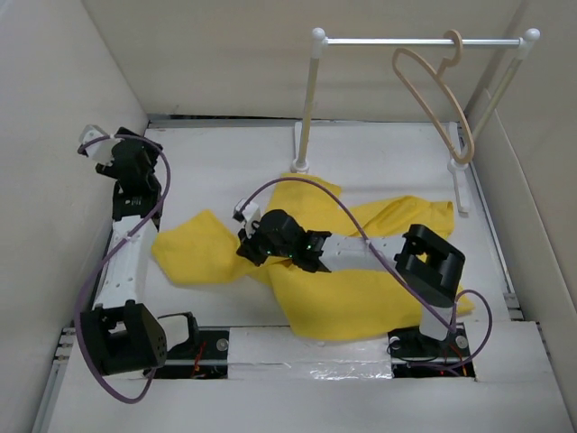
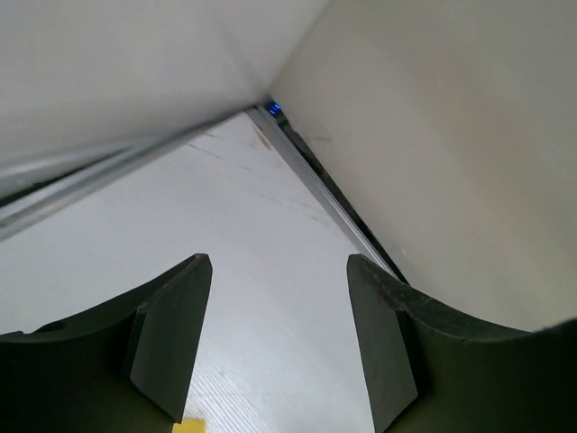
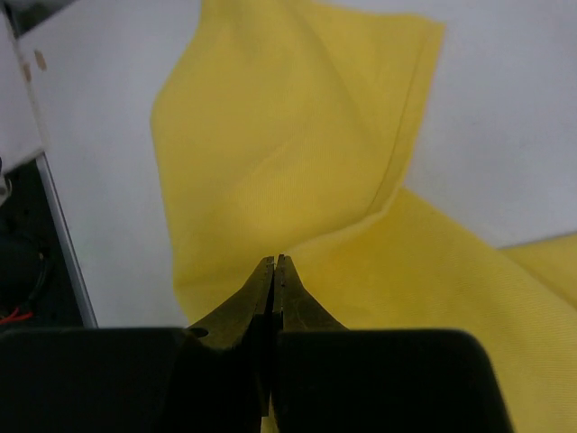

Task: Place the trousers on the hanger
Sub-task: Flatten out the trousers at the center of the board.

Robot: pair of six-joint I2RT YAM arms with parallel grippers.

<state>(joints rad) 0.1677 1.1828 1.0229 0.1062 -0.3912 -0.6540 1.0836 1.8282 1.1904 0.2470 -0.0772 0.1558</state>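
Observation:
The yellow trousers lie rumpled on the white table, one leg toward the left, the other toward the right. The beige hanger hangs by its hook from the white rail at the back right, empty. My right gripper is shut on the middle of the trousers, where the legs meet; in the right wrist view its tips are pinched on a fold of the cloth. My left gripper is open and empty at the far left, facing the table's back corner.
The white rail stands on two posts at the back right. White walls enclose the table on the left, back and right. A metal edge strip runs along the wall near the left gripper. Purple cables loop over both arms.

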